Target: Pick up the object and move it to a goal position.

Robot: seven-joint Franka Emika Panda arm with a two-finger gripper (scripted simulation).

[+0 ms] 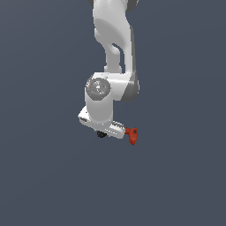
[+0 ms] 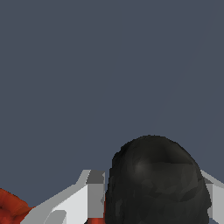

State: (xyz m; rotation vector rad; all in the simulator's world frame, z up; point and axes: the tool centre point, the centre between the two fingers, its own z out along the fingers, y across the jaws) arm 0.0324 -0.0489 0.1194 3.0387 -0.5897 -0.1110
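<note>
The drill (image 1: 131, 135) sits under the arm's hand, mostly hidden in the exterior view: only a red part shows, sticking out at the exterior view's right of the white hand, with a small black bit peeping below the hand nearer the middle. In the wrist view its black nose (image 2: 157, 181) fills the space between the two pale fingers (image 2: 94, 197), with red showing low between finger and nose and again at the corner of the frame. The end effector (image 1: 108, 131) seems closed on the drill, since the fingers flank the black body closely on both sides, though the actual contact faces are hidden. As for handling, the drill is likely rigid and hard-shelled, fairly heavy for its size, and lopsided, with the blocky base pulling to one side; a grip near the nose would probably let it swing or twist in the fingers, so a hold nearer the middle of the body looks safer. The smooth plastic may also slip under a light squeeze. The arm (image 1: 112, 39) comes down from the top of the exterior view, bends at a round joint (image 1: 99, 88), and turns its hand sideways and slightly downward toward the exterior view's right. Whether the drill is lifted off the grey floor (image 1: 44, 176) cannot be told; no goal marker shows.
</note>
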